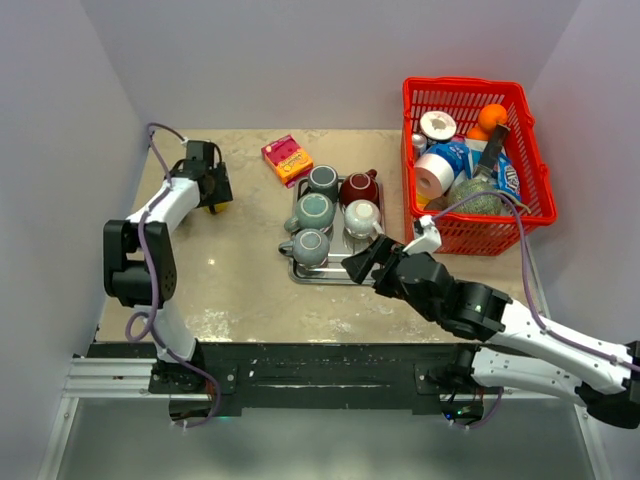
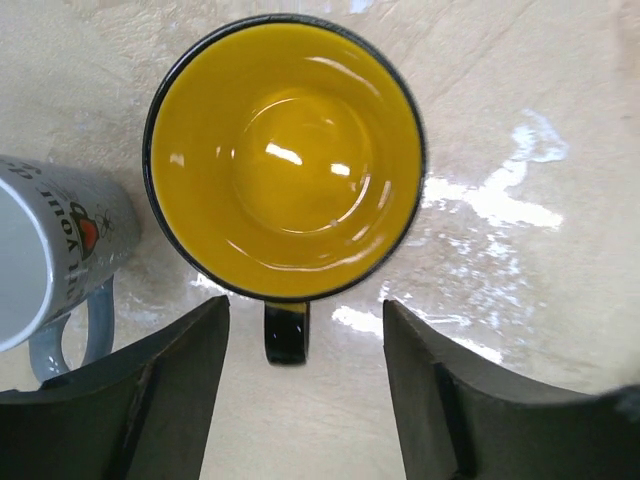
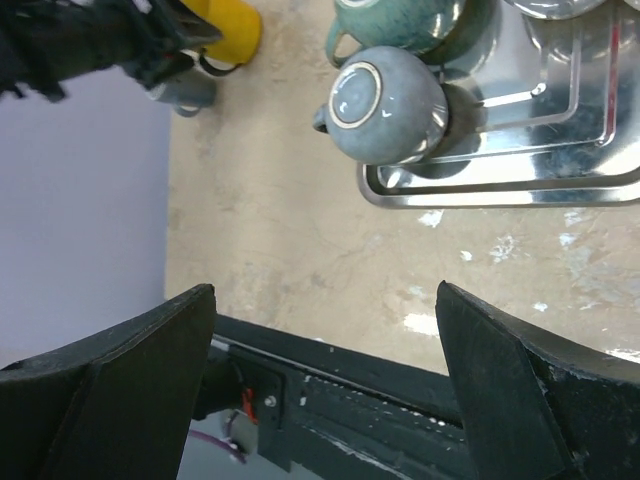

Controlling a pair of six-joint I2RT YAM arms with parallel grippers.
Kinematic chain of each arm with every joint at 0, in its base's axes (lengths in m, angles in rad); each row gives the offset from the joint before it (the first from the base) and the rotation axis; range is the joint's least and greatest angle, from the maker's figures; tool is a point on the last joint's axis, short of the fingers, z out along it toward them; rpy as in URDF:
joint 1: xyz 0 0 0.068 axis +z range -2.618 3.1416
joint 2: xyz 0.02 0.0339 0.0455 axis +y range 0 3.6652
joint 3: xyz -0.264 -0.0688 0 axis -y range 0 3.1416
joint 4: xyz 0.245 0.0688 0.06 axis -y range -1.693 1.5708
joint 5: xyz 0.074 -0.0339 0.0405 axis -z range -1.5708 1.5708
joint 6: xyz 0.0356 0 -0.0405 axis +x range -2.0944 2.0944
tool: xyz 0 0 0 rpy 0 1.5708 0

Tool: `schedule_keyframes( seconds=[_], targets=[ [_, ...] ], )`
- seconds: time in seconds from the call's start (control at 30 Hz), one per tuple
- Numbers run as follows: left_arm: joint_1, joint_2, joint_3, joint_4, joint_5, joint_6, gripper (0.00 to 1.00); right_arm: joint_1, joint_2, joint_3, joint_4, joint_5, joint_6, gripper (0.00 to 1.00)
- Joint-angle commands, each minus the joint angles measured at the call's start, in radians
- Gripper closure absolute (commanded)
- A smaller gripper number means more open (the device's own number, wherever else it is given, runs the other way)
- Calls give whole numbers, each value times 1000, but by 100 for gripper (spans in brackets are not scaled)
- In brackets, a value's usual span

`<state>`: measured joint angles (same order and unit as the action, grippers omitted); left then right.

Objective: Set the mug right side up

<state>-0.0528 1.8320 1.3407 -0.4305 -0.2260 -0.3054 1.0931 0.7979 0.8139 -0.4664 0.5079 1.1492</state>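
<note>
The mug (image 2: 285,150), yellow outside and inside, stands on the table with its mouth up. In the left wrist view its black handle (image 2: 286,333) points toward me. My left gripper (image 2: 305,390) hangs just above it, open, fingers on either side of the handle and touching nothing. From above, the left gripper (image 1: 215,185) covers most of the mug (image 1: 213,207) at the far left. The right wrist view catches the mug (image 3: 228,30) at its top edge. My right gripper (image 1: 365,262) hovers open and empty by the tray's front right corner.
A grey-white printed mug (image 2: 50,250) stands right beside the yellow one. A metal tray (image 1: 330,275) at mid-table carries several upside-down mugs. A pink box (image 1: 287,158) lies behind the tray, and a red basket (image 1: 470,165) of groceries fills the far right.
</note>
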Motion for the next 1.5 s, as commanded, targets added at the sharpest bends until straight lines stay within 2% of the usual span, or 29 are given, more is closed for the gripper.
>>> schedule_keyframes(
  seconds=[0.0,0.13,0.23,0.27,0.33,0.37,0.43,0.47,0.6,0.73,0.87,1.03,1.27,1.47],
  targets=[
    [7,-160,38,23,94,-12,27,1,87,102,-80,60,-20,5],
    [7,-318,-5,22,180,-11,19,1,175,142,-92,101,-68,5],
    [4,-430,-66,15,335,-5,17,1,237,192,-42,89,-272,5],
    [1,-460,-90,10,399,-3,17,2,282,212,-47,99,-401,5],
    [-27,-566,-182,19,456,3,17,-1,335,292,-136,176,-478,5],
    [-36,-606,-221,36,488,11,16,-7,357,312,-147,213,-579,5],
    [-58,-732,-348,84,522,2,15,-39,412,350,-140,205,-682,5],
    [-58,-770,-389,128,581,-11,15,-51,425,358,-126,181,-777,5],
    [-58,-927,-559,200,663,-37,13,-162,500,402,-117,132,-910,5],
    [-58,-971,-644,231,712,-32,13,-286,598,429,-101,52,-1031,5],
    [-58,-987,-690,245,744,-2,13,-343,710,458,-101,-64,-1192,5],
    [-58,-996,-716,259,763,-1,12,-436,814,493,-106,-193,-1261,6],
    [-58,-984,-718,262,771,2,12,-470,929,536,-118,-218,-1318,7],
    [-58,-981,-716,259,764,5,12,-476,977,541,-106,-298,-1342,8]
  ],
)
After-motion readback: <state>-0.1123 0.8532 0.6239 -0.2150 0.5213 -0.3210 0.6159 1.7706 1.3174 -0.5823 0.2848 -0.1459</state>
